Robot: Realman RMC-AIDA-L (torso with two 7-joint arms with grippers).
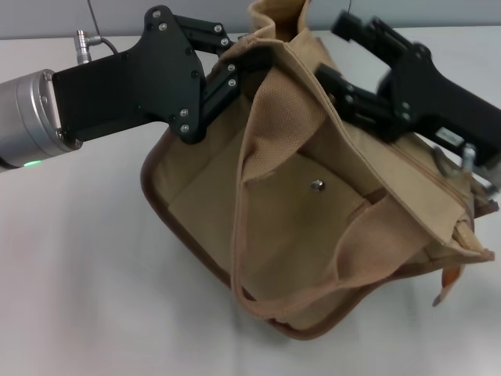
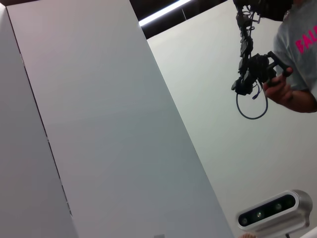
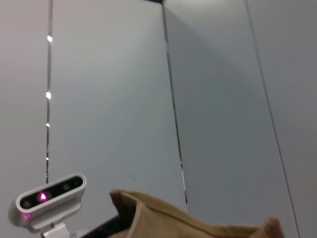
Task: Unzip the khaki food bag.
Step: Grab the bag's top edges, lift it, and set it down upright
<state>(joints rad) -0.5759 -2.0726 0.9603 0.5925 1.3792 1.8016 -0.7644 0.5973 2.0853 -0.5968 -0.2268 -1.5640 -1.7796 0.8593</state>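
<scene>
Near handle loop (image 1: 313,258) is sagging below both my claws while I'm bracing the khaki food bag (image 1: 313,204), left gripper (image 1: 235,66) pinching its top edge, right gripper (image 1: 344,94) wide open, needing the zipper pull (image 1: 450,168) next.

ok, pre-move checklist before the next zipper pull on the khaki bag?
1. Left pincer at the khaki food bag top rim: ok, fingertips hidden in the fabric.
2. Right pincer at the bag's top on the other side: ok, open, not gripping.
3. Zipper pull located: cannot tell.
4. Zipper state: cannot tell.
5. Bag stable on the table: not ok, it sits tilted.
6. Loop handle clear of the top: not ok, it drapes over the front.
</scene>
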